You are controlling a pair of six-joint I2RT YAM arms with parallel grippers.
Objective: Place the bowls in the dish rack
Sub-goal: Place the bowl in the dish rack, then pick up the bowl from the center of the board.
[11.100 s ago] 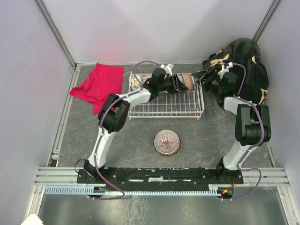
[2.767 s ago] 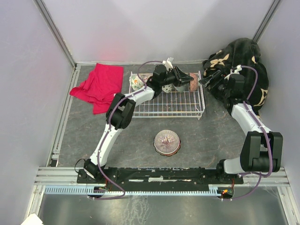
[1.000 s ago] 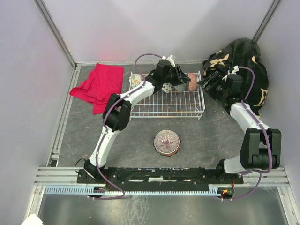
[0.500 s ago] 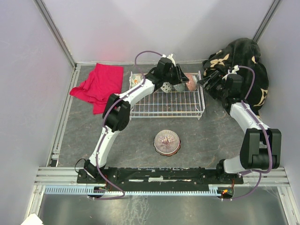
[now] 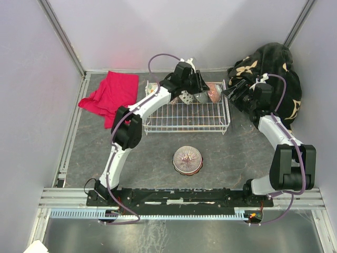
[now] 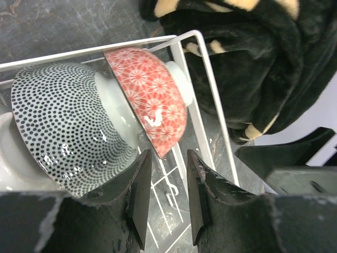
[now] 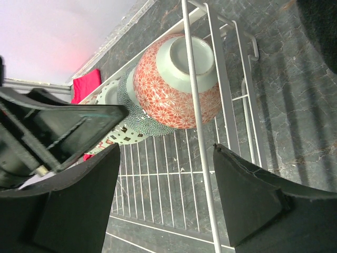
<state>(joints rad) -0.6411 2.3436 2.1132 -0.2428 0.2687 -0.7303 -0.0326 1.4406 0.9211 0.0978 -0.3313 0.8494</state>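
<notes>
Red floral bowl (image 7: 176,84), foot clear only wrist-side, faces the right end of the left-right dish rack (image 5: 181,122); my left gripper (image 6: 167,174) and right gripper (image 7: 166,153) gape empty.

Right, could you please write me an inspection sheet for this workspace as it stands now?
Surface: dark grey table.
Job's things: white dish rack holds red floral bowl and black dotted bowl on edge, far right corner; patterned bowl on table before it, unracked.
Clutter: red cloth left of rack; black patterned cloth far right.
Grippers: left gripper open, empty, above racked bowls; right gripper wide open, empty, beside rack's right end.
Cables: purple cables loop along both arms.
Surroundings: plain pale walls; metal rail at near edge.
</notes>
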